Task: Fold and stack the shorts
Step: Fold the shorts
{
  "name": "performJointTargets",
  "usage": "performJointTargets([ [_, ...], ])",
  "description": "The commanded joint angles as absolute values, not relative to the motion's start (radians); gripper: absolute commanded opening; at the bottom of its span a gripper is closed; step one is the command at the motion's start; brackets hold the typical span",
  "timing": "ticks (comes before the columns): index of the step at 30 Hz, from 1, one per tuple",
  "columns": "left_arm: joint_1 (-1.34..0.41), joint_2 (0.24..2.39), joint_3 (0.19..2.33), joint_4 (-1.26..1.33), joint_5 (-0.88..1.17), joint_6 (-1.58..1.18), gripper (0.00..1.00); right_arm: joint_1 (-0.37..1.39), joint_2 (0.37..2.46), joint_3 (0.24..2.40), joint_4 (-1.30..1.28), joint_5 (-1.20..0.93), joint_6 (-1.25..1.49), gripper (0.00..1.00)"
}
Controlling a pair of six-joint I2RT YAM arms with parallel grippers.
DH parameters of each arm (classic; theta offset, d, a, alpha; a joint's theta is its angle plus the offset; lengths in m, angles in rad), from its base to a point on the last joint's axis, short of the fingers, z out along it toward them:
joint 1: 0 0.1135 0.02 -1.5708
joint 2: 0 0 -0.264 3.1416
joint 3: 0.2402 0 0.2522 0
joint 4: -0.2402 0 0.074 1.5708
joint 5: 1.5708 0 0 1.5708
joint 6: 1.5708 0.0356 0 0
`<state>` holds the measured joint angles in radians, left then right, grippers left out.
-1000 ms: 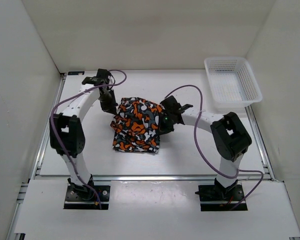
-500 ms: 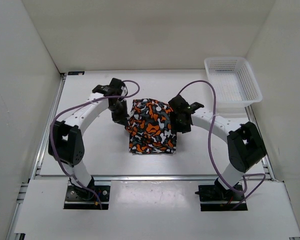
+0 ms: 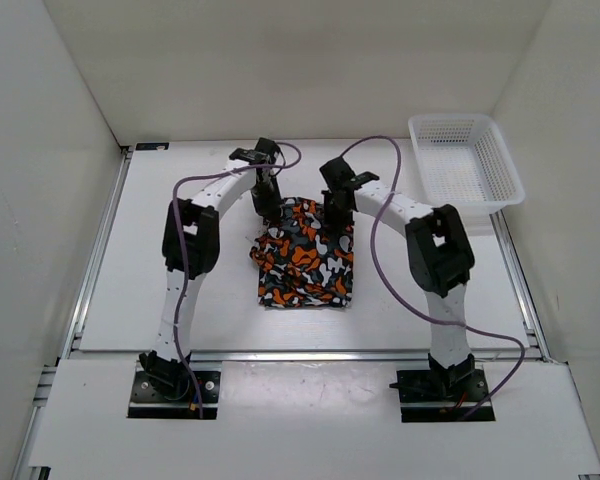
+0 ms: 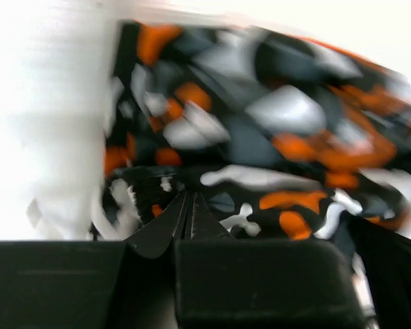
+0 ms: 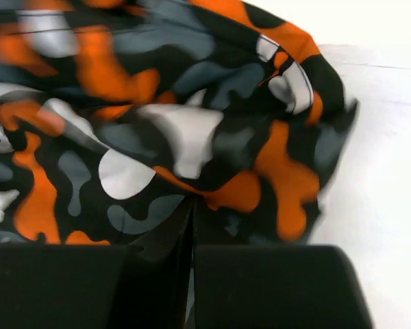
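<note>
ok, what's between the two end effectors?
The shorts. Their far edge spans the gap between the left end effector and the right end effector, each shut on the fabric. This shows in the top view.

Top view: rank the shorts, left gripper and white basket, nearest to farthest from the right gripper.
1. shorts: touching the right gripper, at their far edge.
2. left gripper: just to its left.
3. white basket: far right corner.
</note>
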<state>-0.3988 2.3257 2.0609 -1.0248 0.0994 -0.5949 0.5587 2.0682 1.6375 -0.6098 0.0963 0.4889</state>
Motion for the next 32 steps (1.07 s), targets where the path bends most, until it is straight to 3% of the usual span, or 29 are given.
performJointTargets([
  [1, -0.391, 2.373, 2.102, -1.078, 0.074, -0.607, 0.10, 0.534, 2.161, 1.684, -0.641, 0.072, 0.474, 0.01],
  [5, -0.391, 2.399, 2.173, -1.092, 0.064, -0.589, 0.10, 0.512, 2.165, 1.684, -0.641, 0.049, 0.474, 0.02],
  [7, -0.391, 2.399, 2.226, -1.144, 0.064, -0.589, 0.10, 0.503, 2.120, 1.684, -0.641, 0.049, 0.474, 0.09],
  [10, -0.391, 2.327, 2.279, -1.163, 0.055, -0.578, 0.19, 0.494, 1.990, 1.657, -0.632, 0.060, 0.474, 0.39],
  [11, -0.391, 2.266, 2.292, -1.163, 0.046, -0.565, 0.23, 0.494, 1.946, 1.628, -0.632, 0.089, 0.474, 0.61],
  [12, -0.391, 2.231, 2.292, -1.172, 0.046, -0.552, 0.33, 0.494, 1.857, 1.609, -0.632, 0.110, 0.474, 0.69],
  [13, -0.391, 2.194, 2.292, -1.172, 0.046, -0.552, 0.40, 0.494, 1.811, 1.589, -0.632, 0.135, 0.474, 0.74],
  [15, -0.382, 2.073, 2.244, -1.184, 0.035, -0.528, 0.51, 0.494, 1.681, 1.525, -0.644, 0.184, 0.486, 0.94],
  [16, -0.382, 2.027, 2.218, -1.184, 0.035, -0.528, 0.62, 0.485, 1.639, 1.499, -0.655, 0.236, 0.486, 0.96],
  [19, -0.382, 1.820, 2.045, -1.155, 0.008, -0.502, 0.74, 0.465, 1.485, 1.401, -0.707, 0.311, 0.495, 0.99],
  [22, -0.382, 1.597, 1.812, -1.100, -0.046, -0.502, 0.75, 0.439, 1.347, 1.330, -0.776, 0.399, 0.505, 0.99],
  [24, -0.358, 1.476, 1.720, -1.109, -0.086, -0.528, 0.83, 0.413, 1.251, 1.267, -0.813, 0.428, 0.505, 0.99],
  [32, -0.345, 1.134, 1.405, -1.118, -0.141, -0.612, 0.83, 0.382, 0.970, 1.127, -0.894, 0.471, 0.488, 0.97],
])
